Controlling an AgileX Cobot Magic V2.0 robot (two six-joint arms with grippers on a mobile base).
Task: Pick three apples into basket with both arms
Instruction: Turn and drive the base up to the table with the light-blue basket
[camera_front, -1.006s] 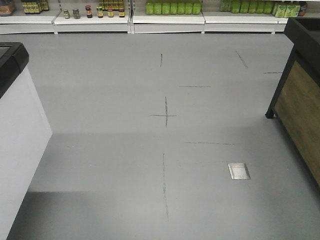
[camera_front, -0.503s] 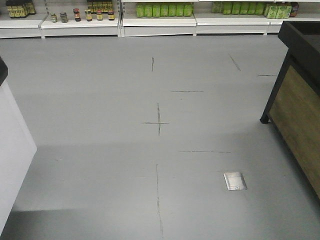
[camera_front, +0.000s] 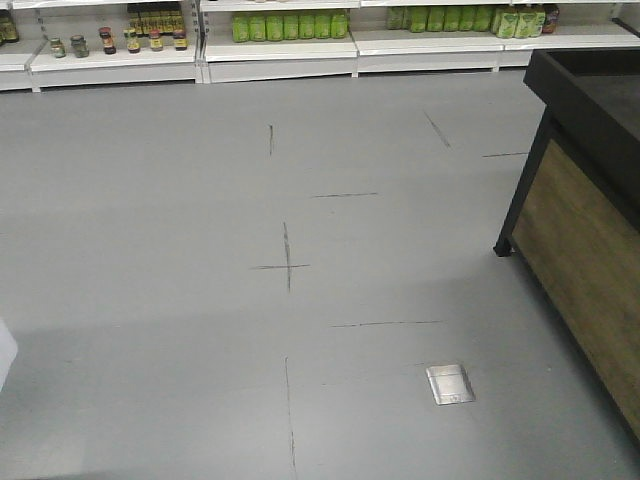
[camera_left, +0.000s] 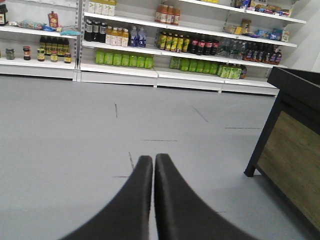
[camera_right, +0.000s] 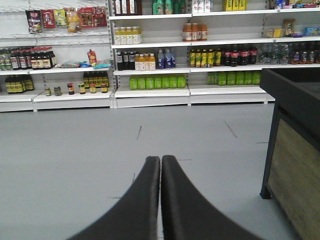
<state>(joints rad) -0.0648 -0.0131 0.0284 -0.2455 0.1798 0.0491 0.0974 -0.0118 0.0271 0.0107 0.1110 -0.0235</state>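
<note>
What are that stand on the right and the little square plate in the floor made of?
The stand has a side panel that looks like matte wood or wood-look laminate, brown with grain streaks; its frame is black, possibly painted metal. The floor plate looks like bare metal, probably steel, given its silvery sheen.

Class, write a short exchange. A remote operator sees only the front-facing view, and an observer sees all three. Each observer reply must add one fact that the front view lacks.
Operator: I see only floor, shelves and a stand. Are the grippers open?
Observer: No. The left gripper and the right gripper are both shut, with nothing between the fingers.
Operator: What sits above the green bottles?
Observer: The right wrist view shows more shelves higher up, one of them holding yellow bottles.
</note>
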